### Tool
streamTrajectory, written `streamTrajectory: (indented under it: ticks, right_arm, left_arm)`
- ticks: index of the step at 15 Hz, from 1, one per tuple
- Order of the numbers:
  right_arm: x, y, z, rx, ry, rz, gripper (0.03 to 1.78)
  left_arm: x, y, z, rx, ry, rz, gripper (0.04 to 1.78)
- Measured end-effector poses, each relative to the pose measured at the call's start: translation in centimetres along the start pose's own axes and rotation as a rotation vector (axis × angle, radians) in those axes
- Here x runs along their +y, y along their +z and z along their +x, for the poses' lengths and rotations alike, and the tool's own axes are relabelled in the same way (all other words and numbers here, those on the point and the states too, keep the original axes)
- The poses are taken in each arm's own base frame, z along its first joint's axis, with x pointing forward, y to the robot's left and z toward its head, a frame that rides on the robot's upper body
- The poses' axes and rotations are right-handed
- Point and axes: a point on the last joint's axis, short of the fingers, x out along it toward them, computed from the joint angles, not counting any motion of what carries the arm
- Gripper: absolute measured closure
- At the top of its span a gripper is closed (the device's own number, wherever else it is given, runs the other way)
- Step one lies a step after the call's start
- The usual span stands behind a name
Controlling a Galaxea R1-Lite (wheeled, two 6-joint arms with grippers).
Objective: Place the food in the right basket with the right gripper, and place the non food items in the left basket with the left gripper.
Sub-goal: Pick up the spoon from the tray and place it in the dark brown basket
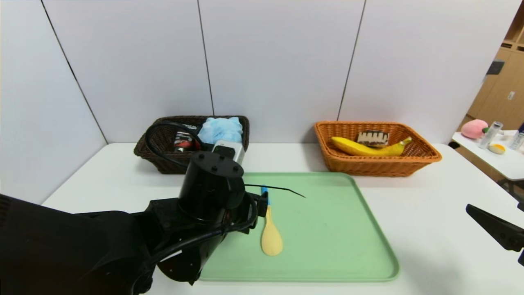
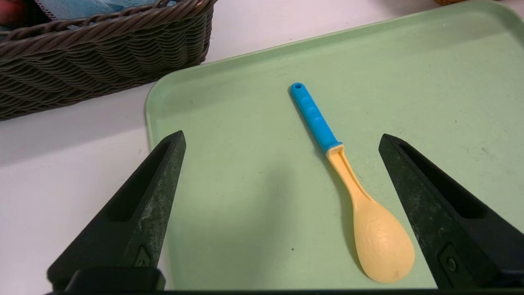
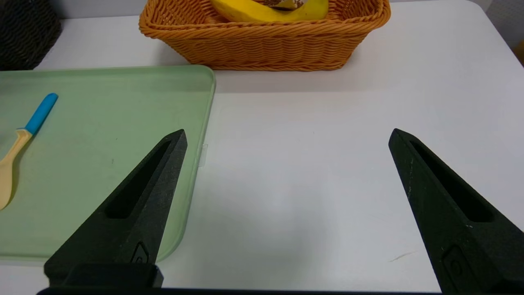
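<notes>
The left gripper hangs above the left part of the green tray, its jaws spread wide and holding nothing. The spoon lies flat on the tray between the two fingers and touches neither; its blue handle points toward the baskets and its yellow bowl toward the robot.

The dark basket stands on the white table beyond the tray's far-left corner. It contains the blue bath pouf and a partly hidden red and black item that cannot be identified.

The orange basket stands beyond the tray's far-right corner. It contains the banana and the cake slice, which rests behind the banana.

The right gripper is positioned over bare table to the right of the tray, jaws wide apart and empty.
</notes>
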Motion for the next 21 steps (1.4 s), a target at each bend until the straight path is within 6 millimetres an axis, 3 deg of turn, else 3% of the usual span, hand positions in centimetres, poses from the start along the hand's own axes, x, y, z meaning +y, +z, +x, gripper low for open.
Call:
streamTrajectory:
  ticks: [5, 11, 16, 21]
  right_arm:
    - [0.0, -0.1, 0.0, 0.004, 0.0, 0.0, 0.11]
    - [0.0, -0.3, 0.1, 0.013, 0.003, 0.001, 0.11]
    - [0.0, -0.3, -0.6, -0.016, 0.006, -0.001, 0.11]
    - [0.1, -1.8, -1.4, -0.004, 0.023, -0.027, 0.11]
  left_arm:
    - [-2.6, -1.8, 1.6, 0.035, 0.018, 0.026, 0.13]
    - [-3.2, -3.9, 3.1, 0.123, 0.066, 0.092, 0.13]
    - [-3.7, -1.9, 3.0, 0.232, 0.075, 0.153, 0.13]
    - [-4.5, 3.0, 1.8, 0.375, -0.008, 0.067, 0.13]
